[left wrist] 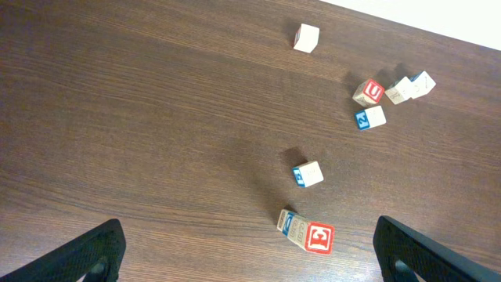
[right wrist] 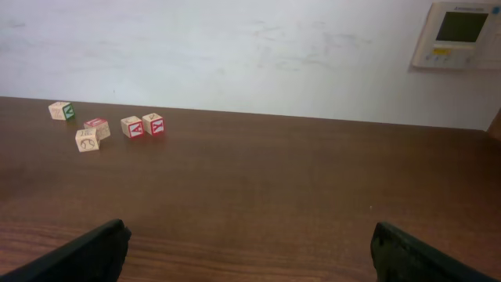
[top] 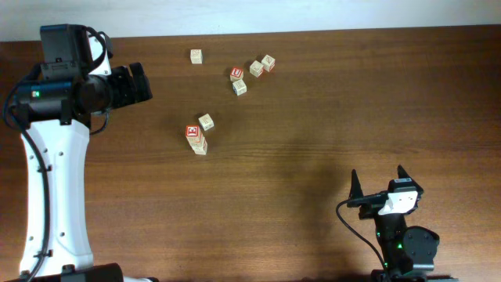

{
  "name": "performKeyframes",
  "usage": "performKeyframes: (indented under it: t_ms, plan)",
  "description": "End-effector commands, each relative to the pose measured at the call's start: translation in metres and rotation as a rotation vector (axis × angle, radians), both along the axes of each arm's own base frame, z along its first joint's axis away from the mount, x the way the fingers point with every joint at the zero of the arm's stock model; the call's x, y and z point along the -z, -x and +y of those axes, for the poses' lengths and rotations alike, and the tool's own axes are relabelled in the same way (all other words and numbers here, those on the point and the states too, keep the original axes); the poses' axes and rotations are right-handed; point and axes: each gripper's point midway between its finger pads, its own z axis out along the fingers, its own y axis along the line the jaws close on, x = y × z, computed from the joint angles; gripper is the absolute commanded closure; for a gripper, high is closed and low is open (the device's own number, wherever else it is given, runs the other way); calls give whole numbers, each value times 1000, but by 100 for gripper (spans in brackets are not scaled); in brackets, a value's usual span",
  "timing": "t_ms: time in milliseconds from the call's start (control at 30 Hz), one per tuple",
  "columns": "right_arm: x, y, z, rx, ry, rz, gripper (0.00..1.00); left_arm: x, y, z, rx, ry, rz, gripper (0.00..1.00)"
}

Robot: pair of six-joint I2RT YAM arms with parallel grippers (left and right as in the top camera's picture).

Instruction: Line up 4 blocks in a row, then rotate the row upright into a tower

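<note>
Hard to read: letters on the two pale blocks [top: 256, 68], too small from overhead.
Cut off: right wrist view misses the three nearer cubes [top: 206, 121].
Task cluster: red-faced block [top: 237, 73], blue-faced block [left wrist: 369, 118], pale pair, close together, far side.
Left gripper [top: 145, 84]: released, empty, well left of cluster.
Right gripper [top: 377, 182]: released, empty, well apart, near edge.

Dark brown wood-grain table [right wrist: 297, 188]. Behind the table's far edge: plain white wall [right wrist: 235, 55], faintly scuffed. Beige control panel [right wrist: 460, 33] with small screen, above the table's far right. Even, soft light.
</note>
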Motion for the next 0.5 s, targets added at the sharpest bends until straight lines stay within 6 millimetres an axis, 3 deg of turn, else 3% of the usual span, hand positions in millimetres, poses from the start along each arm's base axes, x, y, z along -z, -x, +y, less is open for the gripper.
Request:
performKeyframes:
  t_ms: [0,200,267,300,333,400,467]
  plan:
    - [3,0,-4,23,3,2,2,-3,-1,2,3,-9,-8,1]
    - [3,0,-4,23,3,2,2,-2,-1,2,3,-9,-6,0]
    - [3,0,-4,23,3,2,2,0,13,5,-7,-26,35,1]
    - [3,0,-4,23,3,2,2,-8,16,13,-39,-71,12,1]
    - [3,0,-4,23,3,2,2,-18,18,19,-50,-109,-39,1]
    - [3,0,-4,23,3,2,2,-34,16,9,102,-185,-203,1]
    - [3,0,-4,23,3,2,2,-28,34,-6,250,-266,-375,1]
